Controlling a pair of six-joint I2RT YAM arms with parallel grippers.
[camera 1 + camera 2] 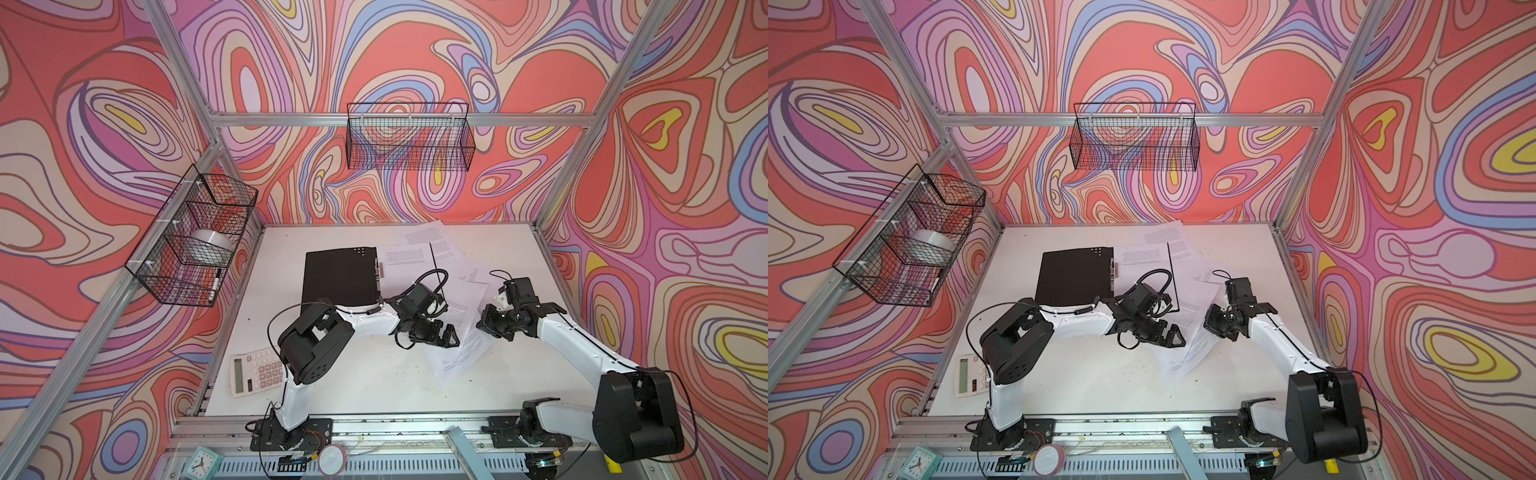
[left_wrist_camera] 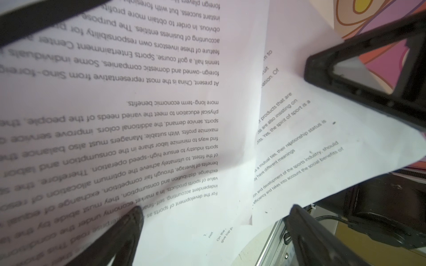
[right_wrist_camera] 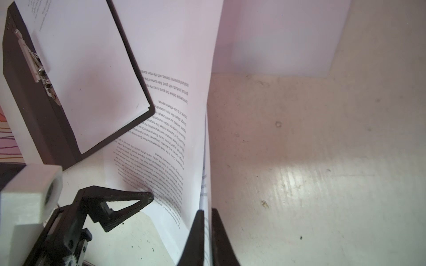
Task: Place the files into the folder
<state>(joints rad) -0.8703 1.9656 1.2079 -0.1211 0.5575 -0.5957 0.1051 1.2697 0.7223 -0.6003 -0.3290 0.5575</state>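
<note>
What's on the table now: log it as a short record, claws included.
folder: open, black inside up
sheets in folder: on its right half
loose files: overlapping, right of the folder
left claw: open, over the loose files
right claw: shut on a raised edge of the loose files
calculator: near-left corner of the table

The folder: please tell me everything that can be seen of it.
The folder lies open and flat on the white table, black inside facing up. Its left half is bare, with small pale dots in a far corner. A metal clip runs along the spine. White printed sheets lie on its right half, framed by its thin black edge.
</note>
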